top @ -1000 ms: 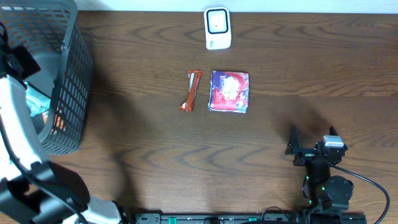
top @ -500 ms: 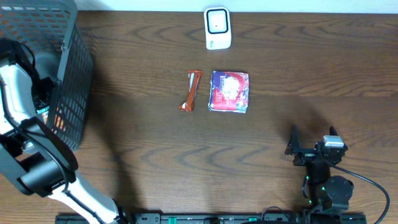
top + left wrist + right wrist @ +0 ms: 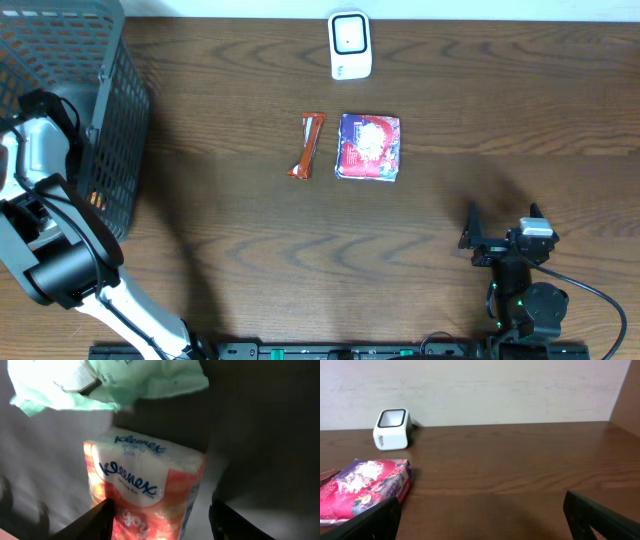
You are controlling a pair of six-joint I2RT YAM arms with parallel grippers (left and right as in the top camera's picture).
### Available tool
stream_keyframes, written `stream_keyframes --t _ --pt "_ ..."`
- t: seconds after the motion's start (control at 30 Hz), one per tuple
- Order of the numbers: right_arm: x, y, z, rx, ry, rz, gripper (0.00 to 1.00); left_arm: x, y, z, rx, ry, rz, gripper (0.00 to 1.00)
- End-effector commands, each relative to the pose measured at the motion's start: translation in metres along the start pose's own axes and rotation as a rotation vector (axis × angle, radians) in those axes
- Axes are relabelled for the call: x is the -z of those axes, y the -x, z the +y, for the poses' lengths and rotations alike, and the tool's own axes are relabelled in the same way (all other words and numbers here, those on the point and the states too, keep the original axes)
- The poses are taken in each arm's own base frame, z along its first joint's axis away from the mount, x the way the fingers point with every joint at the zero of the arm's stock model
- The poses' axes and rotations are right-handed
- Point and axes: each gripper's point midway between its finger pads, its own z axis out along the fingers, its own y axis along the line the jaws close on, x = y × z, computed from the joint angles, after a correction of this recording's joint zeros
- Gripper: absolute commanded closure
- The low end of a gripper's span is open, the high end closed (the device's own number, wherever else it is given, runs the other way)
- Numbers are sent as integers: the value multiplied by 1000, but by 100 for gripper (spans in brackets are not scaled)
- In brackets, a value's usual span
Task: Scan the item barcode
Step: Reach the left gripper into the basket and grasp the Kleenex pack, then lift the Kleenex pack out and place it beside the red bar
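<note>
No scan is judged made yet: the tissue pack is found inside the basket, straddled by the spread left gripper but not lifted, and carriage to the scanner, well apart from the basket, is left outstanding.

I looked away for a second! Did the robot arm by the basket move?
Yes. The left arm swung to the right in the overhead view, closer to the basket's mesh side wall.

The table is smooth, dark wood with slight sheen. The basket is grey plastic mesh; the tissue pack has glossy film.
</note>
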Motion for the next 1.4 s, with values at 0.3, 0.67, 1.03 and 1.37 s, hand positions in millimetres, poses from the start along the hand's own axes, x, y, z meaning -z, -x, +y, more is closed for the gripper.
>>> stream_keyframes --t 0.3,0.67,1.03,1.37 --pt "0 -1 2 11 6 -1 1 8 1 1 46 -10 -17 93" --pt "0 -1 2 11 6 -1 1 250 50 -49 151 -614 -627 93" --pt "0 -1 2 11 6 -1 1 450 -12 -42 87 -822 -1190 93" --pt "0 -1 2 11 6 -1 1 450 -75 -208 -347 -1032 -1003 93"
